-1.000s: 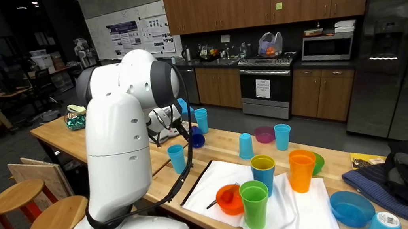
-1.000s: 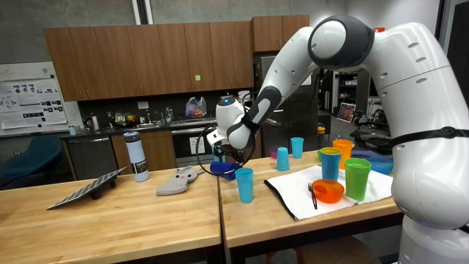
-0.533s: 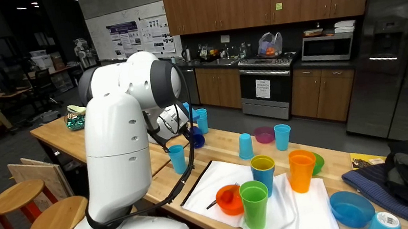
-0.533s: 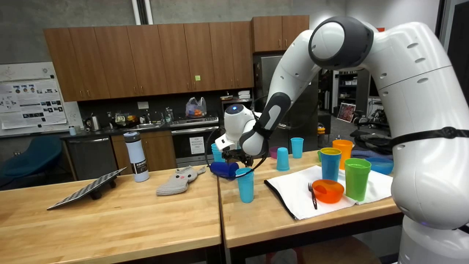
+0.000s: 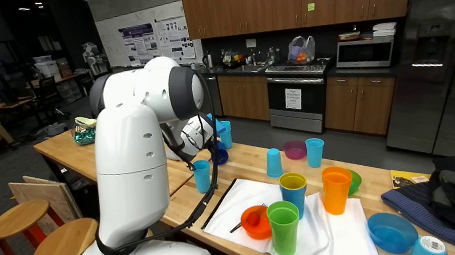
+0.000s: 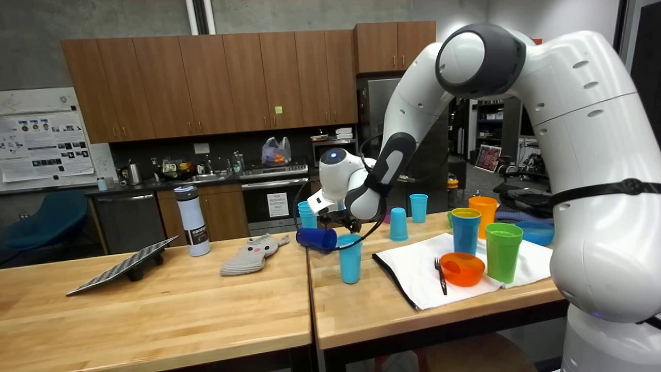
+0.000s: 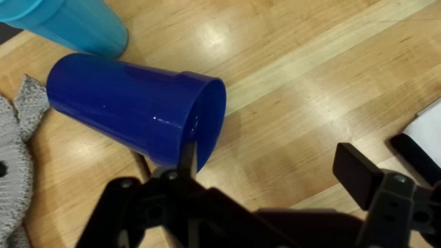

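Glossy plastic is gleaming over smooth, grained wood.
The dark blue cup (image 7: 134,106) is showing slick plastic with sharp highlights, while the table (image 7: 293,86) is giving back a soft sheen from its wood; the grey toy (image 6: 248,258) is looking rough and knitted, the white cloth (image 6: 408,268) is appearing matt, the fingers (image 7: 355,172) are looking dull, and the refrigerator (image 5: 440,88) is showing smooth metal.

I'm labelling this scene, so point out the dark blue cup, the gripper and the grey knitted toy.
Dark blue cup (image 7: 124,103), wrist view: middle of its outer wall.
Gripper (image 7: 267,155), wrist view: midway between its fingertips.
Grey knitted toy (image 6: 245,261), in an exterior view: on its body.
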You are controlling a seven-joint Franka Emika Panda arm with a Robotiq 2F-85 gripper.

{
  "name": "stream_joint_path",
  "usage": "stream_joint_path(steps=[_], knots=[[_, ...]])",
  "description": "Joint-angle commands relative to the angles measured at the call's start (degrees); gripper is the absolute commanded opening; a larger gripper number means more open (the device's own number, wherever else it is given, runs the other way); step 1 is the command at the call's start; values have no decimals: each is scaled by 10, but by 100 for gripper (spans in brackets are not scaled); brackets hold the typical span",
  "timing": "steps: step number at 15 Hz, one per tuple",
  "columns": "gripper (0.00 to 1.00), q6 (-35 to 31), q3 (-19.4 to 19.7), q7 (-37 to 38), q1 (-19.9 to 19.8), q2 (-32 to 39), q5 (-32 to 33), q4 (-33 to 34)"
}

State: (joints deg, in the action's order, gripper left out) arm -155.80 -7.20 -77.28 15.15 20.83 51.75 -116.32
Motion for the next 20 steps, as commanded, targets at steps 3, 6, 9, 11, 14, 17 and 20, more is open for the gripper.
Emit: stream_joint_path(steps=[3, 6, 9, 11, 14, 17, 20], knots=[[100, -13, 0, 39, -7, 1, 51, 2], [100, -6, -2, 52, -5, 12, 82, 17], [100, 3, -5, 61, -3, 20, 107, 29], [100, -1, -7, 60, -7, 31, 116, 42], [100, -1, -10, 67, -6, 47, 129, 59], [100, 0, -12, 73, -4, 62, 137, 76], [100, -3, -12, 75, -2, 77, 146, 92]])
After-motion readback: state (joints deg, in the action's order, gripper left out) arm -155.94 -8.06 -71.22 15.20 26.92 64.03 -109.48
